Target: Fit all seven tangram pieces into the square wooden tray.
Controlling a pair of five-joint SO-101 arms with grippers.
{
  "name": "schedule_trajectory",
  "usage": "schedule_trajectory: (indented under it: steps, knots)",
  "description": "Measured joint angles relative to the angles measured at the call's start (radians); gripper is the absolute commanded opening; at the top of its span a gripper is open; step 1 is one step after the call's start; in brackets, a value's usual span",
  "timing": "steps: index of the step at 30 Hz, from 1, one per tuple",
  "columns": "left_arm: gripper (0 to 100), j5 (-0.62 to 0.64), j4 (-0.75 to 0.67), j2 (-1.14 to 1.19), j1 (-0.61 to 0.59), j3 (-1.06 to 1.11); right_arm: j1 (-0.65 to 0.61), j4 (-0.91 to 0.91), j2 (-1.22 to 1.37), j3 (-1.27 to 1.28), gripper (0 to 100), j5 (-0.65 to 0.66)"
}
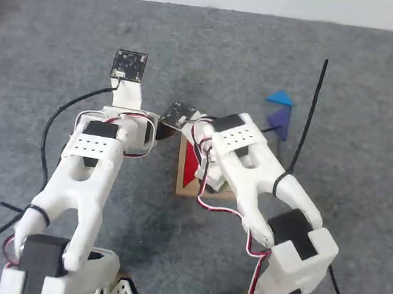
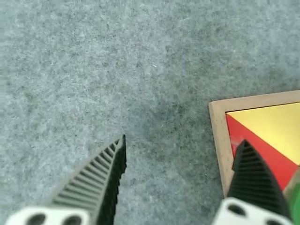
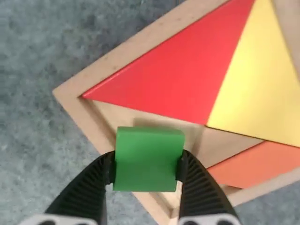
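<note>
Green square tangram piece (image 3: 149, 150) is clamped between the two ribbed fingers of the right tool (image 3: 146, 169). It is held over one corner of the square wooden tray (image 3: 93, 70), above the bare wood of the tray floor and partly over the rim. Whether it touches the floor cannot be told.

Inside the tray, a red triangle (image 3: 183, 75) lies along one rim. A yellow triangle (image 3: 253, 84) lies edge to edge with it. An orange piece (image 3: 262, 159) sits against the yellow triangle, beside the bare wood under the green piece.

The left tool (image 2: 183, 140) has its fingers spread wide apart and grips nothing. It hangs over the grey felt desk (image 1: 360, 80) just outside the tray's rim, with one fingertip (image 2: 244, 154) showing in front of the red triangle.

In the high view, a blue triangle (image 1: 280, 98) and a purple piece (image 1: 279, 119) lie on the desk, close together, the purple one right by a corner of the tray. A black cable (image 1: 311, 110) runs past them on the side away from the tray.
</note>
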Motion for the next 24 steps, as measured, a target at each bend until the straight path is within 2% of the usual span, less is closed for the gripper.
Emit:
schedule_trajectory:
  steps: [6, 9, 18, 24]
  knots:
    - [35, -0.003, 0.0, 0.0, 0.006, 0.0, 0.034, 0.002, 0.0, -0.026, 33.8, 0.0]
    - [35, -0.003, 0.0, 0.0, 0.003, 0.0, 0.034, 0.002, 0.0, -0.026, 40.4, 0.0]
    - [35, -0.005, 0.0, 0.0, 0.002, 0.0, 0.003, 0.028, 0.0, -0.026, 31.4, -0.003]
    - [35, -0.005, 0.0, 0.0, 0.002, 0.0, 0.032, 0.068, -0.008, -0.041, 30.4, -0.002]
